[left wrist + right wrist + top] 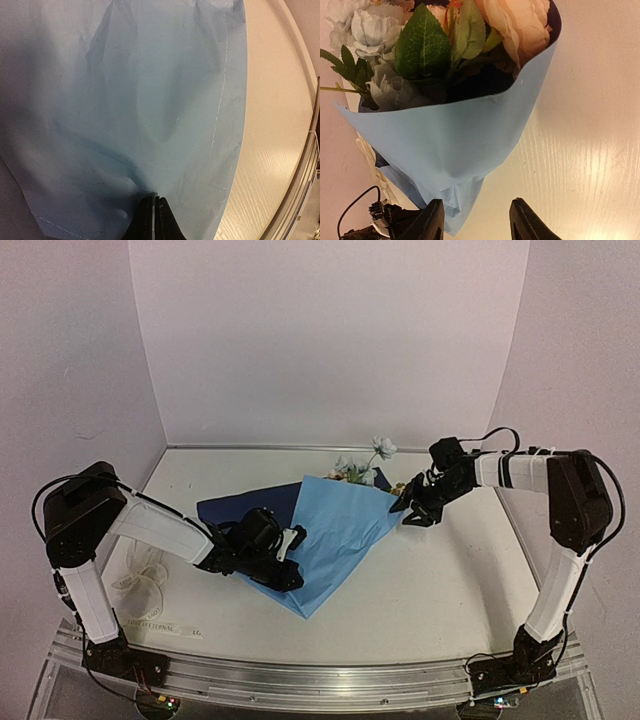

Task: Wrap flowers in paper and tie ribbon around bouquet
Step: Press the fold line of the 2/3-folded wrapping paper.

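So my left claw [152, 209] is pinched shut on the big creased sheet of blue paper [150, 100], near where the lighter flap lies over the darker side. My right claw [477, 222] hangs partway open with nothing between its fingers. It's just beside the wide mouth of the cone, where the bunch of fake pale blue and cream flowers with green leaves [422, 47] pokes out. The whole wrap lies across the middle of the pale wood-grain table [440, 600].

How I'd do this bit well, I reckon:
- Hold the pinch low and flat so the flap doesn't spring open.
- Pull the flap snug across the stems rather than upward.
- Bring the right claw onto the overlap before the left one lets go.
- Go easy, since too hard a tug could drag the blooms out or tear a crease.

The long cream fabric ribbon [140, 580] sits in a loose heap by my left base, well apart from the wrap, so tying isn't started.

Writing-wise, the pale strip on the table by the ribbon has dark lettering, way too small to read. I can't make out any brand or label. The paper edge just shows a dashed line, not text.
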{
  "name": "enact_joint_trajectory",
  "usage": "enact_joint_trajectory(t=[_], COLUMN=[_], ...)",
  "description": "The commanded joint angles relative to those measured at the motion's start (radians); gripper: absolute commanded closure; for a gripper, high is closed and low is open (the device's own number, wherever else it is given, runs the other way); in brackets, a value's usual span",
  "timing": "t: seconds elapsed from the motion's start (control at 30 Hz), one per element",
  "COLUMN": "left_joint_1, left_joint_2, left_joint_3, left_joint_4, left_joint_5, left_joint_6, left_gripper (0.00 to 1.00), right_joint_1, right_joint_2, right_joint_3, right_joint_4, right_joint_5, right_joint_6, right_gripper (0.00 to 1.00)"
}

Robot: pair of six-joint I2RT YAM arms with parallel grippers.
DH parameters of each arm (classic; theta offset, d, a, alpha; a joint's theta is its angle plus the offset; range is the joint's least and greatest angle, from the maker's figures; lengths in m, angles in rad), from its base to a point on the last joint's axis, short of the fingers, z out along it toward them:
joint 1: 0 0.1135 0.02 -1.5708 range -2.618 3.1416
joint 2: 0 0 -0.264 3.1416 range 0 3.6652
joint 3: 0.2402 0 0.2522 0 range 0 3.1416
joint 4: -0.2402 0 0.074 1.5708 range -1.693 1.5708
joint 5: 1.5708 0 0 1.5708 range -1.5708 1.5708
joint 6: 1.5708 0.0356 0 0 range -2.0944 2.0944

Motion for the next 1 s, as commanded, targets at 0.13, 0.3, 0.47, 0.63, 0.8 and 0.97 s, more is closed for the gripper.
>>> enact_joint_trajectory(t=[0.13,0.3,0.47,0.63,0.8,0.97], left_joint_1=[0.006,0.010,0.015,0.018,0.018,0.019], left_joint_2=[0.025,0.030,0.031,0.035,0.048,0.063], left_joint_3=[0.014,0.012,0.014,0.017,0.020,0.021], left_joint_4=[-0.038,-0.041,-0.045,-0.048,-0.048,-0.048], left_joint_5=[-0.014,-0.010,-0.009,-0.005,0.001,0.009], left_joint_6=[0.004,0.005,0.005,0.006,0.005,0.005], left_gripper=[0.95,0.96,0.96,0.96,0.96,0.97], right_joint_1=[-0.006,-0.016,-0.018,-0.026,-0.039,-0.056], right_joint_2=[0.042,0.083,0.113,0.134,0.144,0.140], right_joint_3=[-0.052,-0.045,-0.054,-0.045,-0.030,-0.030], right_joint_4=[0.212,0.264,0.362,0.394,0.393,0.387], right_joint_5=[0.113,0.122,0.156,0.164,0.144,0.134], right_joint_6=[-0.135,-0.141,-0.128,-0.088,-0.054,-0.033], right_gripper=[0.51,0.50,0.50,0.64,0.91,1.00])
